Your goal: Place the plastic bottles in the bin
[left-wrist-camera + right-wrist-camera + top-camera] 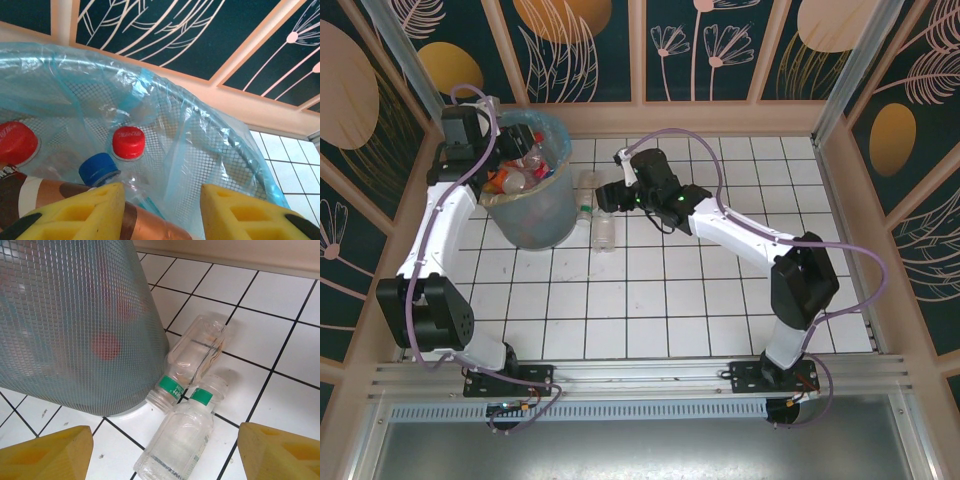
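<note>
While the left gripper [161, 200] is hanging part-open and seemingly empty over the bin [210, 150], the right gripper [165, 437] is hovering wide open, holding nothing, above two loose bottles [196, 351] lying just beside it. The pickup step is beginning, I judge, and it is calling for the right gripper to drop and close across the nearer bottle [175, 445].

Bottles [520, 170] sit in the bin [535, 222] — two loose bottles [177, 442] lie just right of it.

The bin [75, 315] stands at 10 o'clock on the tiled desk [280, 330]. Two clear, green-banded plastic bottles [192, 357] lie touching at its 5 o'clock, before the right end effector [165, 452], fingers parted.
</note>
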`<action>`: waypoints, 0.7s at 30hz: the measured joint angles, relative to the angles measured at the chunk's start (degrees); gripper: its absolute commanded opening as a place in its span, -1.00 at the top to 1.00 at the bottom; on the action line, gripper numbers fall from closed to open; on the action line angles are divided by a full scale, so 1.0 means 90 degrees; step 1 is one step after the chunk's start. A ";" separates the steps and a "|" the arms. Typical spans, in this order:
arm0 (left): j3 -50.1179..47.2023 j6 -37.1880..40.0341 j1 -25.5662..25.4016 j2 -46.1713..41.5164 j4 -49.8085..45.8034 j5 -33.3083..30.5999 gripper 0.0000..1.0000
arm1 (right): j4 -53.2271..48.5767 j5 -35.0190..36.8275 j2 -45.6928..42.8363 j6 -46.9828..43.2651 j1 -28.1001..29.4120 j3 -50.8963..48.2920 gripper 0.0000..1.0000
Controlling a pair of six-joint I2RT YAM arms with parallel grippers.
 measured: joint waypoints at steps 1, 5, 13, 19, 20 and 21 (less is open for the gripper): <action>-0.0015 0.0007 0.0002 0.0027 0.0046 -0.0007 0.12 | -0.0005 -0.0005 0.0024 0.0024 0.0000 0.0000 -0.56; -0.0015 0.0049 0.0002 0.0068 0.0141 -0.0022 0.11 | -0.0148 -0.0027 0.0223 0.0146 0.0000 0.0085 -0.60; 0.0165 0.0117 -0.0034 0.0066 -0.0107 -0.0432 -0.07 | -0.0534 -0.0017 0.0648 0.0398 0.0000 0.0250 -0.65; 0.0192 0.0114 -0.0034 -0.0289 -0.0316 -0.0595 -0.12 | -0.0668 0.0041 0.0867 0.0794 0.0002 0.0291 -0.66; 0.0180 0.0121 -0.0034 -0.0430 -0.0296 -0.0585 -0.12 | -0.0675 0.0049 0.0906 0.0860 0.0007 0.0301 -0.66; 0.0151 0.0141 -0.0034 -0.0595 -0.0267 -0.0549 -0.12 | -0.0682 0.0051 0.0964 0.0957 0.0015 0.0316 -0.66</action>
